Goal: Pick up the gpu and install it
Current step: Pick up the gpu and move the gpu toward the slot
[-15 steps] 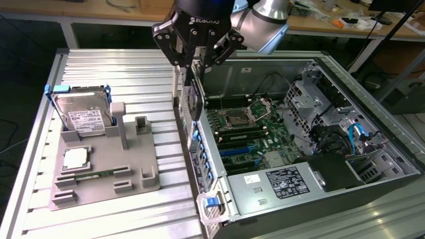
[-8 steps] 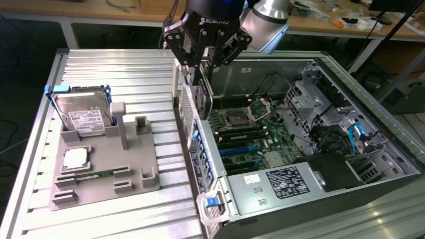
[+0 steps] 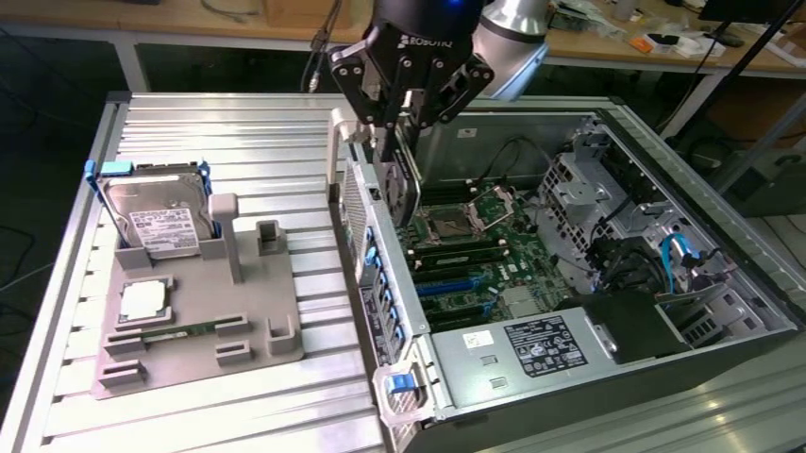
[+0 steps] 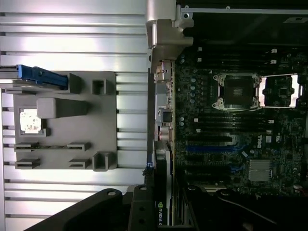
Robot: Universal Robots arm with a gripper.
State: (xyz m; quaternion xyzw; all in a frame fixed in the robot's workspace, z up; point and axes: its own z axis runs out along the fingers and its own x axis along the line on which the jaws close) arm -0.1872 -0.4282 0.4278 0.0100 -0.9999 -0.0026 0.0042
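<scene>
The gpu (image 3: 400, 184), which we see pinched upright by the end effector (image 3: 406, 127), hangs over the motherboard (image 3: 469, 257) inside the open computer case (image 3: 756, 316), toward the exterior view's left.

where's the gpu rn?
The gpu hangs in the gripper, over the open computer case, by its wall on the exterior view's left, above the motherboard.
</scene>
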